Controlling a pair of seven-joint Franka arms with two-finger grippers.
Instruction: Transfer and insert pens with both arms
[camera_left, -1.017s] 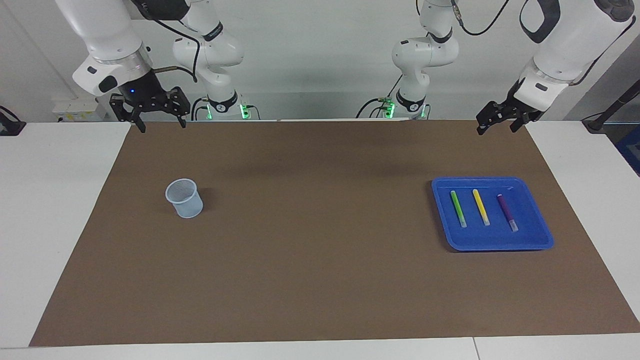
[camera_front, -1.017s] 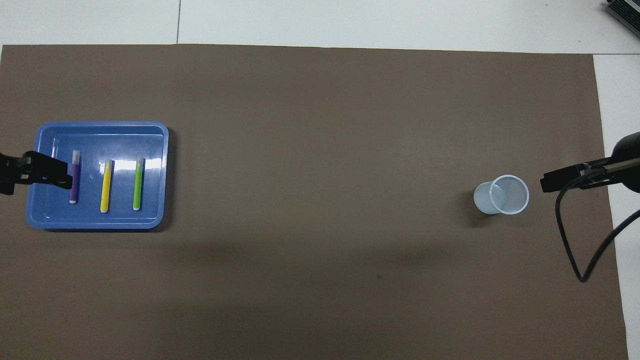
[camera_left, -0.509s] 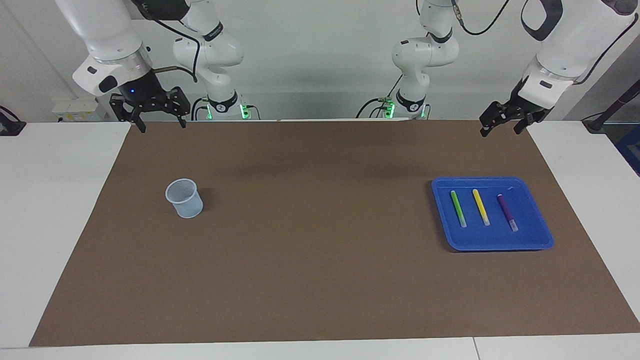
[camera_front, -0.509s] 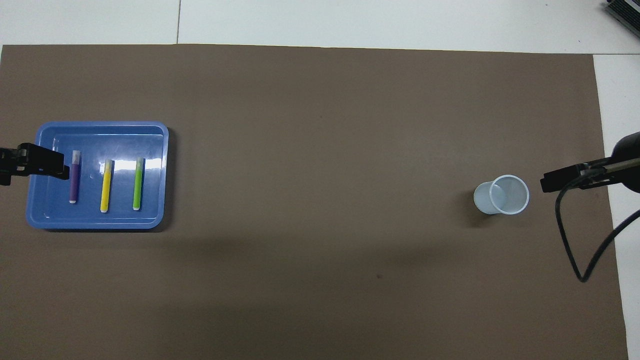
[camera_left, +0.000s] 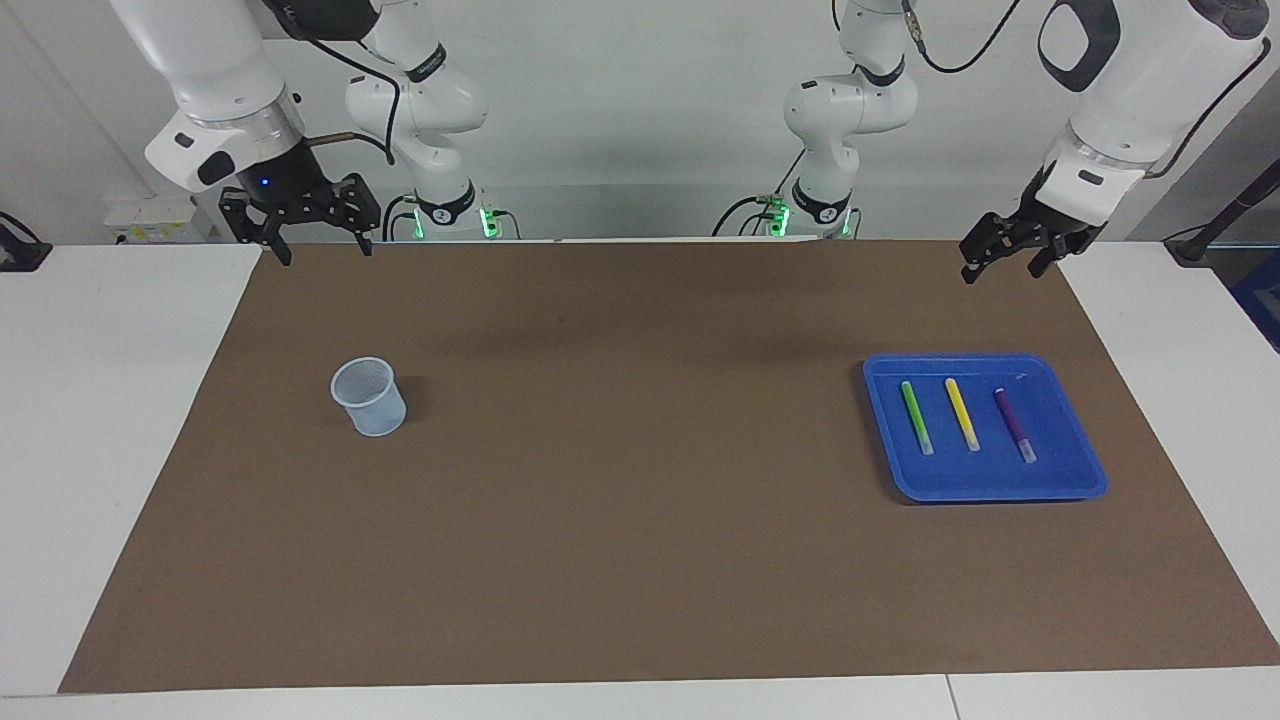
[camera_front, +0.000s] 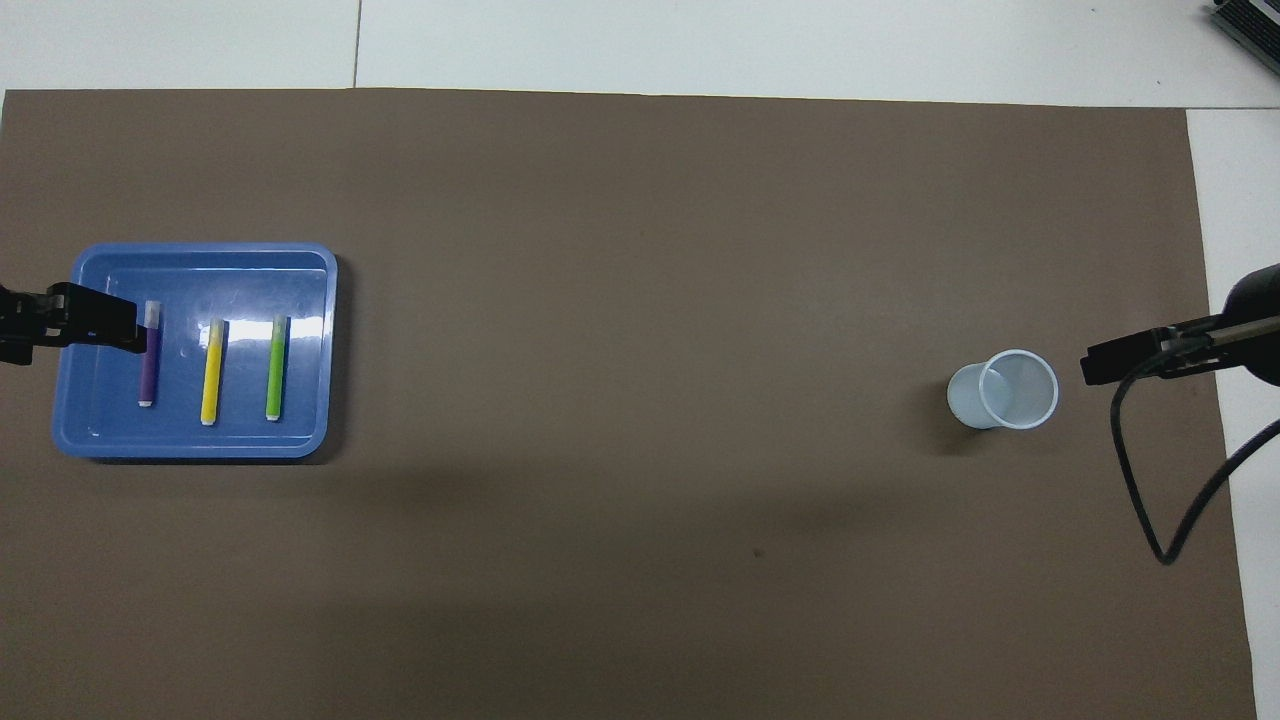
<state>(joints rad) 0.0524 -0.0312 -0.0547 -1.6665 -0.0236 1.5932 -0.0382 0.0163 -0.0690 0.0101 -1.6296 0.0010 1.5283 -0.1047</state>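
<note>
Starting pick-up: left gripper (camera_left: 1003, 263) hanging wide open above blue tray (camera_left: 1085, 470), needing descent onto purple pen (camera_left: 1013, 424); right gripper (camera_left: 322, 246) waiting open, cup (camera_left: 370, 398) empty.

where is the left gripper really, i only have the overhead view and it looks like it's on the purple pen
observer: Not on it. In the facing view the left gripper hangs up in the air, with a clear gap down to the blue tray and the purple pen.
operator: are its jaws open
observer: Yes, its fingertips stand apart and hold nothing.
operator: and the right one, i just see a tip by the cup
observer: The right gripper is open too, raised off the mat and not touching the cup.
</note>
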